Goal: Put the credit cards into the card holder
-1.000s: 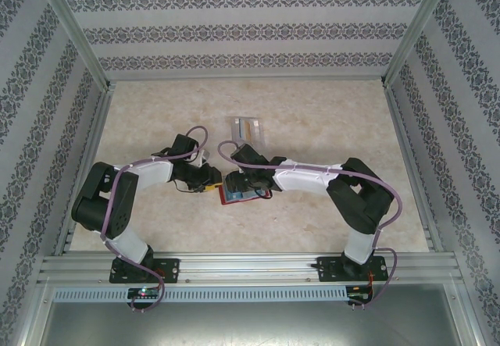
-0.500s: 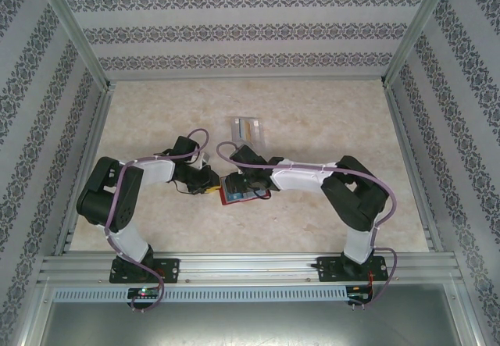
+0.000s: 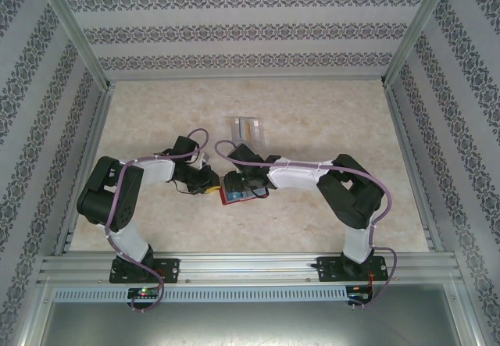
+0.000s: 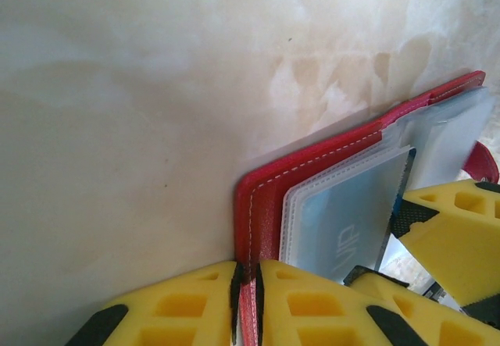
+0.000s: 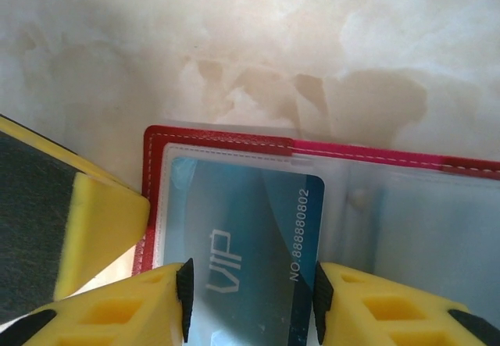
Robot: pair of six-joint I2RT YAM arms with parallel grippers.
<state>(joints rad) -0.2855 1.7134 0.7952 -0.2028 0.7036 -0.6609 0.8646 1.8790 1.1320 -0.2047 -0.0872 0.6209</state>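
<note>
Site: pale marbled table (image 3: 328,127) inside a walled enclosure, with both arms reaching in toward the middle.
Card holder (image 5: 226,140): red and lying open on the table, just in front of the two arms where their hands meet. Its clear grey-blue pockets face up and white stitching runs along the red border.
Blue card (image 5: 242,221): printed "VIP" and "NO.88880802". Its far end sits under the clear film of the pocket nearest the left edge of the card holder. Its near end lies beneath the fingers of the right hand.
Left hand (image 4: 247,283): closed right down on the red cover. The cover's edge is pinched between the two yellow fingers with almost no gap. The cover lies flat on the table in this grip, as seen from the left wrist.
Right hand (image 5: 250,299): jaws parted to less than the card's width, with one dark pad at the right edge of the blue card and the other over its face. It has hold of nothing.
Spacing of hands: close together. In the right wrist view, one yellow finger (image 5: 101,221) of the left hand sits just beside the card holder's left border.
Clear case (image 3: 248,130): lies on the table beyond the card holder and apart from it. Something tan-orange shows inside, too small to make out.
</note>
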